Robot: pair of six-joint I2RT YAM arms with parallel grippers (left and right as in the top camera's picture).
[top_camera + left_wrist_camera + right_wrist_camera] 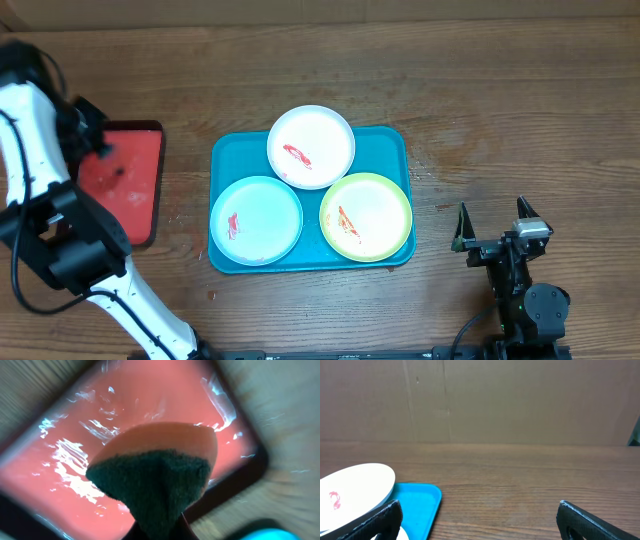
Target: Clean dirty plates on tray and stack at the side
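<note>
Desk (500,100): brown wood, carries both trays, with the two arms at its near edge
Teal tray (385,140): mid-desk, holds all three plates, none stacked at the side yet
Red tray (135,200): smaller and dark-rimmed, well to the left of the teal tray, glossy in the left wrist view
White plate (320,135): at the far rim of the teal tray, red smear left of centre; its near edge appears to lap over the other two plates
Light blue plate (265,215): near-left corner, small red smear on its left side
Yellow-green plate (375,210): near-right corner, orange-red streak across it
Right hand (492,225): raised at the near right, fingers apart and empty, well clear of the teal tray
Left hand (100,145): over the red tray, clamped on the sponge as far as the pinched shape tells
Sponge (160,470): orange with a dark green scouring face, above the red tray
Step in hand: sponge pick-up, with no plate wiped yet
Next move calls for: letting go of the sponge over the red tray, while the right hand stays still
</note>
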